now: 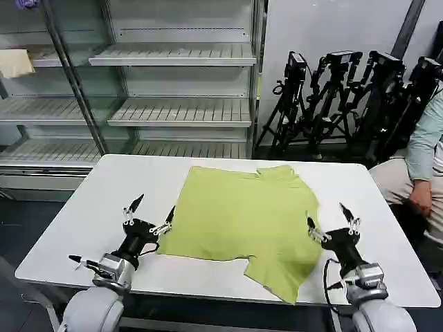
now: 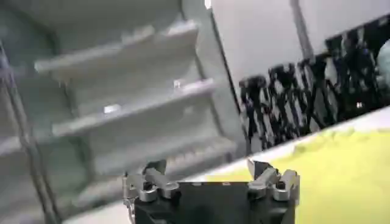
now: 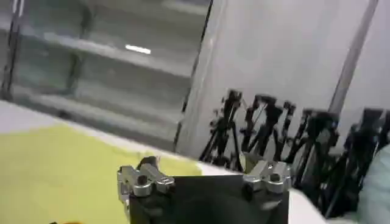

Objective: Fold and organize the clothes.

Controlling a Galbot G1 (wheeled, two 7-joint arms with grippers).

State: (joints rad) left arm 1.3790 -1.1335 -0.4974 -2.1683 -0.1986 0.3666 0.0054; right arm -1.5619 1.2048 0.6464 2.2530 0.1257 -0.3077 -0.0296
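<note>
Splayed, empty left gripper [image 1: 150, 212] and right gripper [image 1: 332, 220] flank the flat lime-green T-shirt [image 1: 242, 218].

Head camera high, looking down the table [image 1: 90, 207], wrist cameras low, facing shelves [image 1: 173, 55] and tripods [image 1: 346, 97], shared by all

Matt lime-green cotton T-shirt [image 1: 242, 218] on a smooth white table [image 1: 83, 228]; black gripper fingers [image 2: 149, 182] on metal links
</note>
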